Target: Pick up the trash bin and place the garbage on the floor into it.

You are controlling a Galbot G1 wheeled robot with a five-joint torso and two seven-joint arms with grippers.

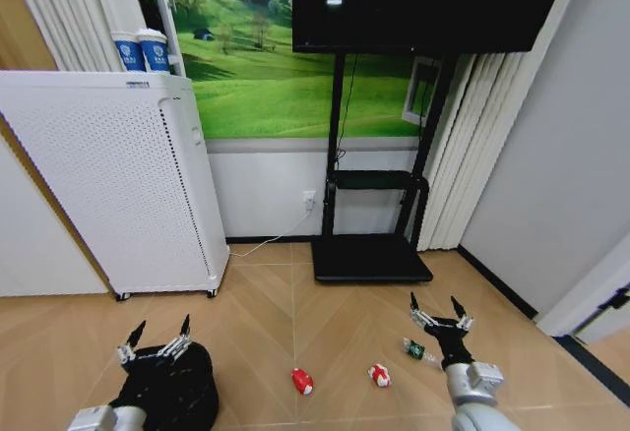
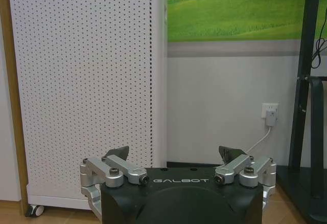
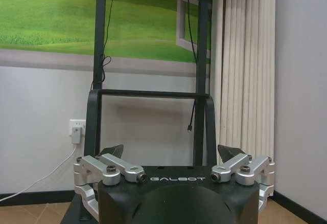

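One trash bin (image 1: 182, 392); three garbage pieces (image 1: 302, 381) (image 1: 379, 375) (image 1: 413, 349); two paper cups (image 1: 141, 51); two grippers (image 1: 157, 342) (image 1: 440, 311).

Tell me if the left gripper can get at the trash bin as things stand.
Probably yes. The left gripper hangs open over the far rim of the black trash bin, with nothing between them. The white perforated cabinet stands well behind, so the way down looks free.

Your left tool (image 1: 157, 340) covers the top of the trash bin (image 1: 187, 397), and the head view's lower edge cuts off the bin's base. The green-and-white garbage piece (image 1: 417, 350) sits partly behind your right tool (image 1: 440, 312). The two red-and-white pieces (image 1: 302, 381) are too small to make out any print.
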